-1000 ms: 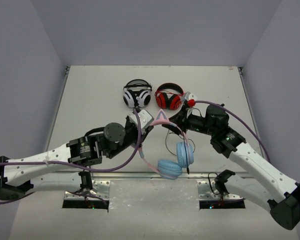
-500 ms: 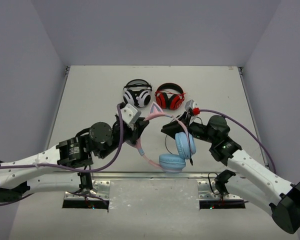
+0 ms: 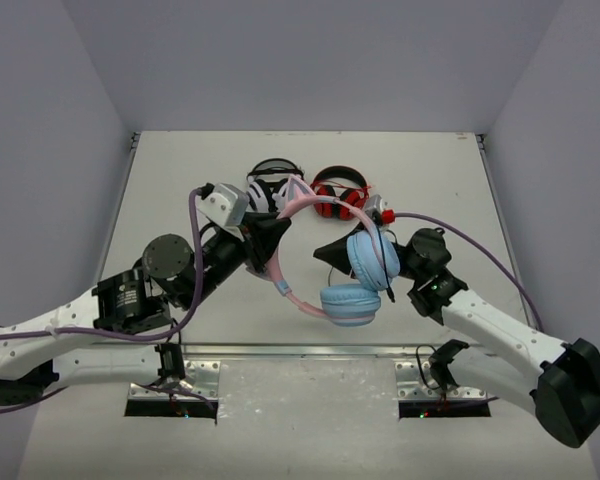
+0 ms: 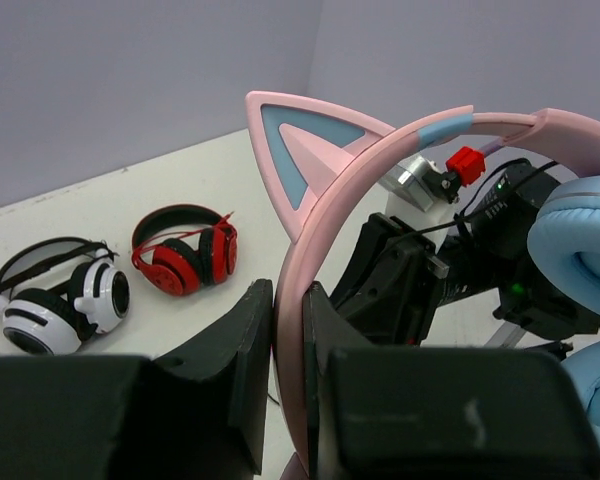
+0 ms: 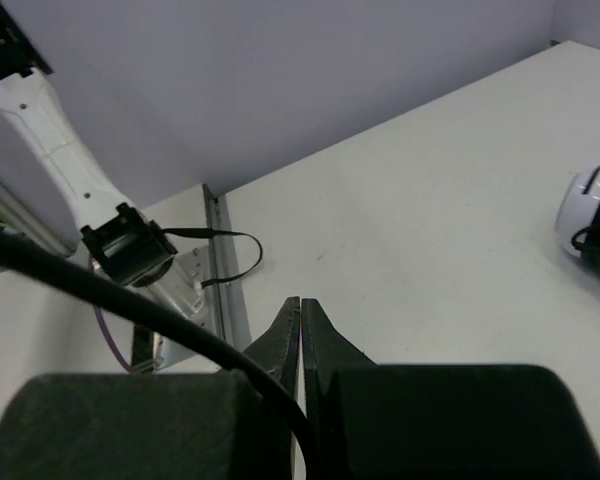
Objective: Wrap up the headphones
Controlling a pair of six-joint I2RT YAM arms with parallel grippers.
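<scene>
The headphones hang in the air over the middle of the table: pink headband, two light blue ear cups. My left gripper is shut on the headband beside a cat ear; the left wrist view shows the jaws pinching the pink band. My right gripper is shut, just left of the upper ear cup. In the right wrist view its jaws are closed, and the black cable runs across the left finger down into the seam. The cable's end dangles by the cups.
White-and-black headphones and red-and-black headphones lie side by side at the back of the table, just behind the lifted pair. They also show in the left wrist view. A metal rail marks the table's near edge.
My left gripper has lifted the headband up and back to the left. The ear cups stayed off the table. My right gripper barely moved and closed.
</scene>
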